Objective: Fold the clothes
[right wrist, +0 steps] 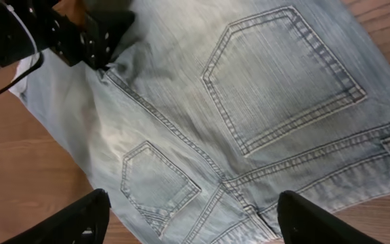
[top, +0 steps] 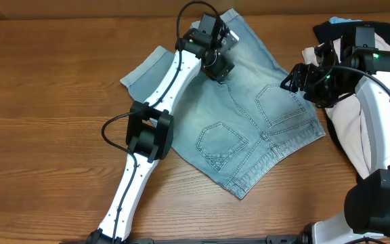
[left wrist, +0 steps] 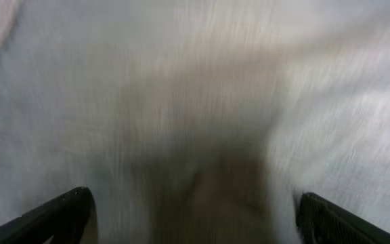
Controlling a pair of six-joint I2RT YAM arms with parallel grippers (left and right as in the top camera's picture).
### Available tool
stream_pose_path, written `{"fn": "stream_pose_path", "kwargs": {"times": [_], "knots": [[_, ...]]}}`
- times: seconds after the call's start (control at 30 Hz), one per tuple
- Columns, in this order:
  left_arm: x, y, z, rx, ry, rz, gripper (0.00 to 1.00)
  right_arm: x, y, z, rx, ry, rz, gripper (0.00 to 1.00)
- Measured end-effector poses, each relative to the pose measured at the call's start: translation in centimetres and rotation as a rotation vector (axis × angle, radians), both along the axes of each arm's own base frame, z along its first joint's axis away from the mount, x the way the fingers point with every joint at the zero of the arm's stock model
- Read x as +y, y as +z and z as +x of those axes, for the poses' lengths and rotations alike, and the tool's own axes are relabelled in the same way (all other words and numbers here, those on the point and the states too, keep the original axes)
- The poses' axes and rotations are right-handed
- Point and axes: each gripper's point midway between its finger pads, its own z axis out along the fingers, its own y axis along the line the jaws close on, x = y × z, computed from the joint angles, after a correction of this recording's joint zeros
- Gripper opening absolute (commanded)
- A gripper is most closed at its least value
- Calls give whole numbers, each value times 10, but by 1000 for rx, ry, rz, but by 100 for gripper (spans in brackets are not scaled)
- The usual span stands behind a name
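Observation:
The light-blue denim shorts (top: 249, 115) lie flat on the wooden table, back pockets up. My left gripper (top: 219, 66) hangs open low over their far leg. In the left wrist view, blurred denim (left wrist: 195, 81) fills the frame between the spread fingertips (left wrist: 59, 213). My right gripper (top: 295, 78) hovers open above the shorts' right edge near the waistband. The right wrist view shows both stitched pockets (right wrist: 283, 74) below the open gripper (right wrist: 195, 220), with nothing between the fingers. A beige garment (top: 347, 122) and a black garment (top: 335, 144) lie at the right, partly under the right arm.
The left arm (top: 151, 129) crosses the table from the near edge to the shorts and shows in the right wrist view (right wrist: 80, 30). Bare wood (top: 46, 135) lies to the left and in front of the shorts.

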Motion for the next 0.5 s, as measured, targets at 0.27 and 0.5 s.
{"fn": "stream_pose_path", "kwargs": {"times": [0.27, 0.5], "knots": [[28, -10, -24, 125, 118, 102, 100, -2, -1, -1, 5, -2, -10, 89], [53, -13, -48, 242, 254, 170, 100, -1, -9, -6, 31, -2, -8, 89]]}}
